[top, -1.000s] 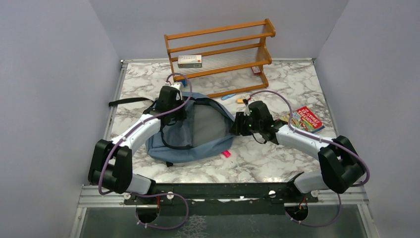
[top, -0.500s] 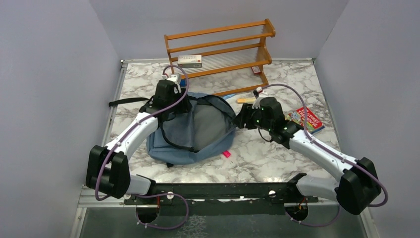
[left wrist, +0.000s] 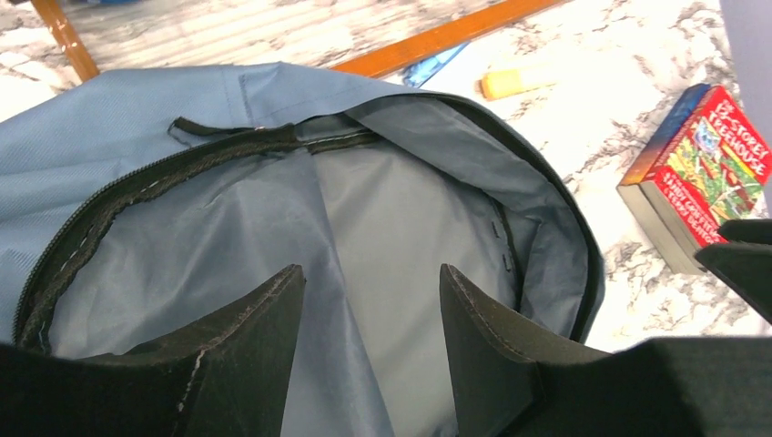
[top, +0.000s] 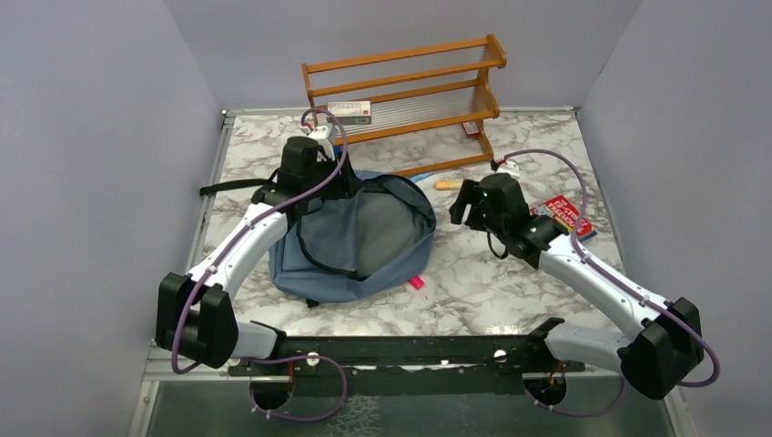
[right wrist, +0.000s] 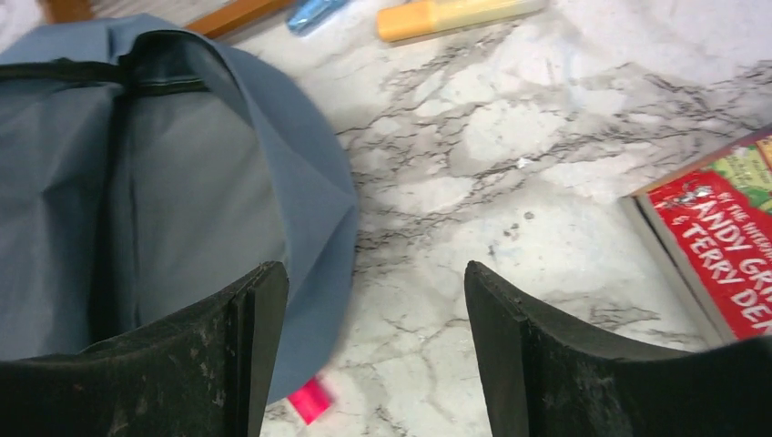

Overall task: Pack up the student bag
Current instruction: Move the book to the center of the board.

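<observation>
change: a second ago both grippers were at the bag's rim, pulling it apart; now both have let go, and the right arm has swung back off the bag.
left gripper [left wrist: 371,273]: jaws apart, nothing between them, hovering over the far rim and facing the pale lining.
right gripper [right wrist: 375,273]: spread wide and empty, above the marble table [top: 510,146] just beside the bag's right edge.
bag: the soft dusty-blue fabric backpack [top: 364,264] with black zipper trim lies left of the table's middle, its mouth rounder than before, with nothing visible inside.
still outside: red paperback book [top: 564,217], orange marker [right wrist: 455,14], blue pen [right wrist: 314,11], small pink piece [right wrist: 309,401].
meaning: opening looks done, so i'd guess fetching comes next.
</observation>
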Controlling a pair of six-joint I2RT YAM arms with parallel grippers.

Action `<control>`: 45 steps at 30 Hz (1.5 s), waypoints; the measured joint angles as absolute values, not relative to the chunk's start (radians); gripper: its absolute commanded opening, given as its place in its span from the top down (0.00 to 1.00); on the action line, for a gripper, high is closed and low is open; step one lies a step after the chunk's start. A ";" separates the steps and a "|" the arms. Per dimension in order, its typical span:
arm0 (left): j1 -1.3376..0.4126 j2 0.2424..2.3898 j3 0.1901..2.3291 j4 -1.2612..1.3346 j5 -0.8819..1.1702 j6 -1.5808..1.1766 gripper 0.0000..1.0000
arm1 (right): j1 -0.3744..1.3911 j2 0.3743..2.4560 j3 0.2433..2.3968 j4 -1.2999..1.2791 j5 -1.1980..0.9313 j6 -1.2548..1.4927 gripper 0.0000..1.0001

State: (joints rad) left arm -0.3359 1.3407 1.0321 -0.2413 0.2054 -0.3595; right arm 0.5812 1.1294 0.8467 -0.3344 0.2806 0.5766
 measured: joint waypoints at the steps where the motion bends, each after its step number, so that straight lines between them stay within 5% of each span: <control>1: -0.336 1.341 1.037 -0.241 0.212 -0.360 0.42 | 0.577 1.139 0.855 -0.346 0.293 0.580 0.22; 26: -0.362 1.384 1.071 -0.199 0.293 -0.310 0.42 | -0.211 1.388 1.050 -0.443 0.371 0.785 0.09; 45: -0.362 1.425 1.032 -0.181 0.352 -0.291 0.42 | -0.184 1.253 0.925 -0.523 0.579 1.056 0.12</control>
